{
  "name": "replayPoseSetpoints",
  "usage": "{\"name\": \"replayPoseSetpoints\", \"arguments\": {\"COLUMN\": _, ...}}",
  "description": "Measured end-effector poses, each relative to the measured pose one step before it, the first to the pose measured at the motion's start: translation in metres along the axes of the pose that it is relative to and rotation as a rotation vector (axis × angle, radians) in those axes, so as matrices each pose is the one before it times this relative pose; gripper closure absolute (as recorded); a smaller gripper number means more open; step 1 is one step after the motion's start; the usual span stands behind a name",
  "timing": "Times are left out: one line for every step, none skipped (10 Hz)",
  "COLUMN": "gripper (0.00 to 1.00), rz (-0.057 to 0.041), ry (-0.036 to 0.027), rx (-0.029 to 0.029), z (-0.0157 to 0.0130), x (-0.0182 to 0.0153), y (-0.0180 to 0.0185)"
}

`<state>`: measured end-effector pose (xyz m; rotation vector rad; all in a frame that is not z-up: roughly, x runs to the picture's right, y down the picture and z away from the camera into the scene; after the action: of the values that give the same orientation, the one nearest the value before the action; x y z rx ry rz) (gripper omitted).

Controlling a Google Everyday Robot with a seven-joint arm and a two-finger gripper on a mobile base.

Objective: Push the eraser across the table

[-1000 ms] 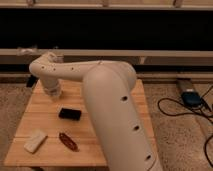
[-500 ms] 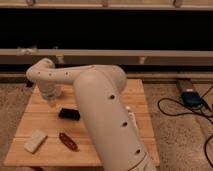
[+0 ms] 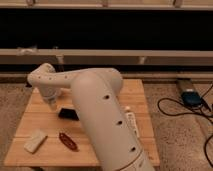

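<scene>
Gripper [image 3: 52, 103] hangs low over the far left part of the table [image 3: 139, 102]; jaws closed, with nothing seen held; eraser [image 3: 68, 114] lies flat just beside the jaws, on their near, inward side; contact cannot be determined.
</scene>
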<state>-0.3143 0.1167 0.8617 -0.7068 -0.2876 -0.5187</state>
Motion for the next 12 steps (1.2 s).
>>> {"name": "replayPoseSetpoints", "arguments": {"gripper": 1.00, "rz": -0.00171, "ry": 0.00195, "rx": -0.00105, "z": 0.00280, "x": -0.00097, "y": -0.00110}}
{"name": "replayPoseSetpoints", "arguments": {"gripper": 1.00, "rz": -0.00356, "ry": 0.00308, "rx": -0.00127, "z": 0.00289, "x": 0.00002, "y": -0.00107}}
{"name": "replayPoseSetpoints", "arguments": {"gripper": 1.00, "rz": -0.00305, "ry": 0.00293, "rx": -0.00405, "z": 0.00382, "x": 0.00027, "y": -0.00089}}
{"name": "replayPoseSetpoints", "arguments": {"gripper": 1.00, "rz": -0.00226, "ry": 0.00506, "rx": -0.01258, "z": 0.00428, "x": 0.00049, "y": 0.00046}}
{"name": "replayPoseSetpoints", "arguments": {"gripper": 1.00, "rz": -0.00091, "ry": 0.00258, "rx": -0.01213, "z": 0.00318, "x": -0.00027, "y": -0.00004}}
{"name": "replayPoseSetpoints", "arguments": {"gripper": 1.00, "rz": 0.00077, "ry": 0.00475, "rx": -0.01278, "z": 0.00387, "x": 0.00096, "y": 0.00002}}
{"name": "replayPoseSetpoints", "arguments": {"gripper": 1.00, "rz": 0.00476, "ry": 0.00275, "rx": -0.01319, "z": 0.00420, "x": 0.00168, "y": -0.00028}}
{"name": "replayPoseSetpoints", "arguments": {"gripper": 1.00, "rz": 0.01521, "ry": 0.00116, "rx": -0.01159, "z": 0.00202, "x": 0.00522, "y": -0.00092}}
{"name": "replayPoseSetpoints", "arguments": {"gripper": 1.00, "rz": 0.01098, "ry": -0.00134, "rx": -0.00572, "z": 0.00054, "x": 0.00367, "y": -0.00040}}
{"name": "replayPoseSetpoints", "arguments": {"gripper": 1.00, "rz": 0.01780, "ry": -0.00344, "rx": -0.00753, "z": 0.00082, "x": 0.00560, "y": -0.00023}}
{"name": "replayPoseSetpoints", "arguments": {"gripper": 1.00, "rz": 0.02976, "ry": -0.00623, "rx": -0.00639, "z": 0.00030, "x": 0.01052, "y": 0.00025}}
{"name": "replayPoseSetpoints", "arguments": {"gripper": 1.00, "rz": 0.01967, "ry": -0.00359, "rx": -0.00449, "z": 0.00031, "x": 0.00732, "y": 0.00063}}
